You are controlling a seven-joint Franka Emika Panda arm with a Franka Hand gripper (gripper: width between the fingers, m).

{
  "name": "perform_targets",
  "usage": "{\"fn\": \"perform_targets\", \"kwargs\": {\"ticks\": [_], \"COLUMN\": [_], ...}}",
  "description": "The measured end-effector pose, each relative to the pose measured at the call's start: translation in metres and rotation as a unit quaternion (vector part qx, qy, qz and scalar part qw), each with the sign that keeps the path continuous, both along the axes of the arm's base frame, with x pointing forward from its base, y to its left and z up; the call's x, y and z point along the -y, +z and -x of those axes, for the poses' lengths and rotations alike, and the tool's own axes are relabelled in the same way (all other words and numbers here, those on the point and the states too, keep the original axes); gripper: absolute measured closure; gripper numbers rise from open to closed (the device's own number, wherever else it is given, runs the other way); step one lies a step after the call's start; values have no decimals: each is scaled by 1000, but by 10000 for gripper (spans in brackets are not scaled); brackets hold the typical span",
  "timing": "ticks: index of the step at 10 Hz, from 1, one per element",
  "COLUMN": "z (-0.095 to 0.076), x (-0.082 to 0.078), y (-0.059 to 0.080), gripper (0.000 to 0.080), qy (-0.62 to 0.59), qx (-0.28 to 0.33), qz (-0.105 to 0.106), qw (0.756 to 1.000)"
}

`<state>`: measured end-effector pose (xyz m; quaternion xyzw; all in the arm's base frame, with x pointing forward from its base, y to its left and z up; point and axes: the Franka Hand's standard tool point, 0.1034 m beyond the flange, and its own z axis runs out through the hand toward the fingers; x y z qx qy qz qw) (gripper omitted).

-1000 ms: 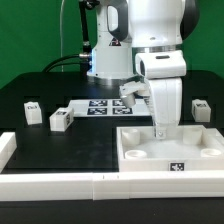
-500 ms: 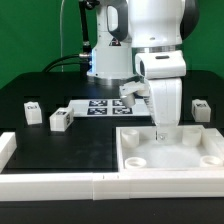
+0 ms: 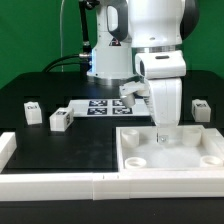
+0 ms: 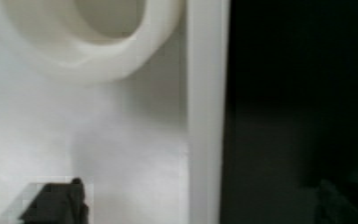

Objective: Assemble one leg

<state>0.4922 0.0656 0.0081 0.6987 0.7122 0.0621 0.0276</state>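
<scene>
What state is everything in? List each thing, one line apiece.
Tray piece: flat on the table, visible sockets empty.
Gripper: open, empty, low over the tray piece's rim.
Leg at the exterior view's left: loose on the table, unattached.
Leg beside it: loose, unattached.
Leg at the exterior view's right: loose, unattached.

The large white square plastic tray point(image 3: 140, 165) beneath me looks smooth and matt, with a faint sheen around its round moulded socket point(image 4: 108, 40). The black table top point(image 3: 60, 150) is dull and unreflective. My white arm casing point(image 3: 160, 30) is glossy hard plastic. The small white block-like plastic leg point(image 3: 60, 121) looks matt, and the thin flat white marker board point(image 3: 100, 108) shows no shine.
</scene>
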Motion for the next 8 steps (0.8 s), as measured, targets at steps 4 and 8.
{"fn": "perform_targets", "kwargs": {"ticks": [4,8], "z": [10,26], "x": [0,-2], "y": [19,40], "gripper": [151,151], "qy": [-29,-68], "qx": [7,14], "qz": [-2,-6], "qw": [1000,998]}}
